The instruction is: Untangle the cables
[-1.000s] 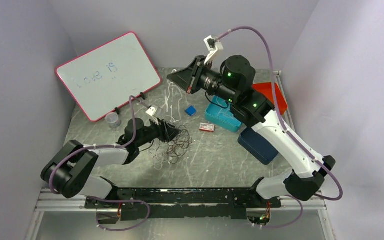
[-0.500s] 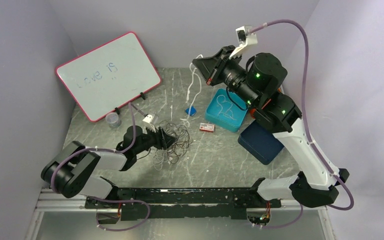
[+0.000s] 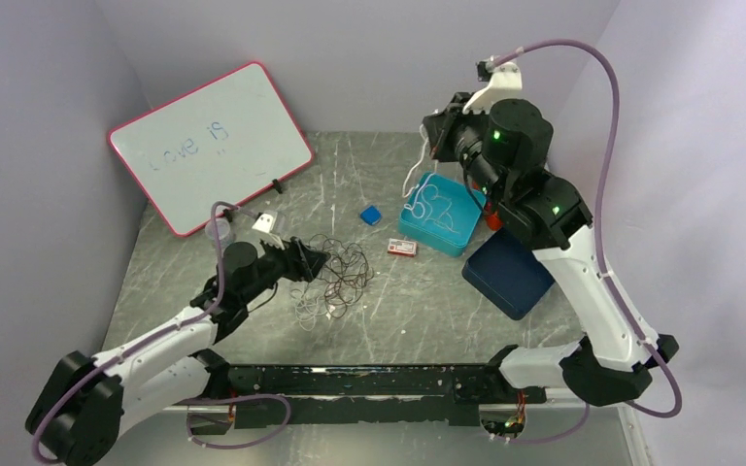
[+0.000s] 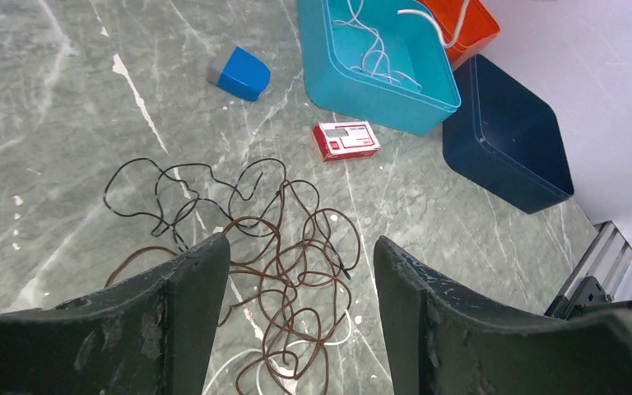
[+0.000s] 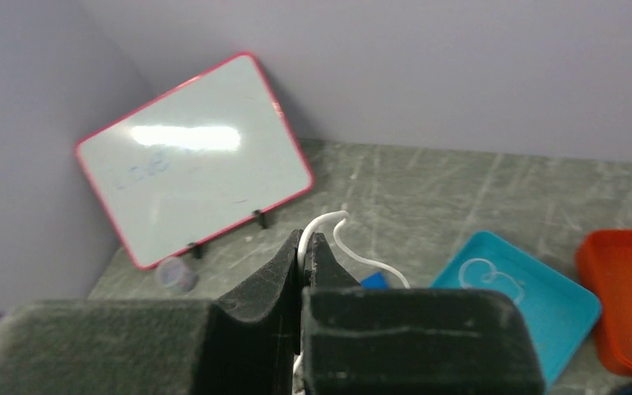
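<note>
Holding one white cable (image 5: pixel 329 220) pinched in my right gripper (image 5: pixel 304 247) by the teal tray (image 3: pixel 452 241), presumably for depositing; my left gripper (image 4: pixel 300 247) gaped over the dark tangle (image 4: pixel 251 226), midway between the bench's (image 3: pixel 427 301) side edges.

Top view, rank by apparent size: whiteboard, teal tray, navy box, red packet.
1. whiteboard
2. teal tray and navy box: these look alike, so they are not ranked against each other
3. red packet
</note>
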You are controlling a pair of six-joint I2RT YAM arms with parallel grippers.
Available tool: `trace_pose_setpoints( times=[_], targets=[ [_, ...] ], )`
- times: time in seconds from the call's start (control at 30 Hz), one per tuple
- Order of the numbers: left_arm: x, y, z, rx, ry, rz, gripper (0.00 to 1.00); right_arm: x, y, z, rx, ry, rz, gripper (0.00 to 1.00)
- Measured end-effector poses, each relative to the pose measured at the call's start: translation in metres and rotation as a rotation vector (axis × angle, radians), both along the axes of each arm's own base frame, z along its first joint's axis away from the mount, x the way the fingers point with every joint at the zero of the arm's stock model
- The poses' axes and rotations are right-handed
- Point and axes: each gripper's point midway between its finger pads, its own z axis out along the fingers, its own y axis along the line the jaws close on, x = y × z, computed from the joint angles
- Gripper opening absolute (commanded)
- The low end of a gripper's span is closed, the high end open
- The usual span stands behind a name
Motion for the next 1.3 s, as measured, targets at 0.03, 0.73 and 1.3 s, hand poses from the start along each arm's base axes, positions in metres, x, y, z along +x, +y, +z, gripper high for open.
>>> trace_pose_setpoints(
  times=[0.03, 0.73, 1.3],
  targets=[
    [-0.001, 0.003, 0.003, 0.007, 0.004, 0.010, 0.70, 0.006, -0.007, -0.003, -0.006, 0.007, -0.019, 0.00],
    [-0.028, 0.029, -0.009, 0.134, 0.215, 0.059, 0.72, 0.101, -0.107, -0.081, -0.046, 0.163, -0.226, 0.00],
    [-0.030, 0.037, -0.003, 0.166, 0.223, 0.084, 0.72, 0.141, -0.130, -0.220, -0.116, 0.366, -0.256, 0.00]
  ],
)
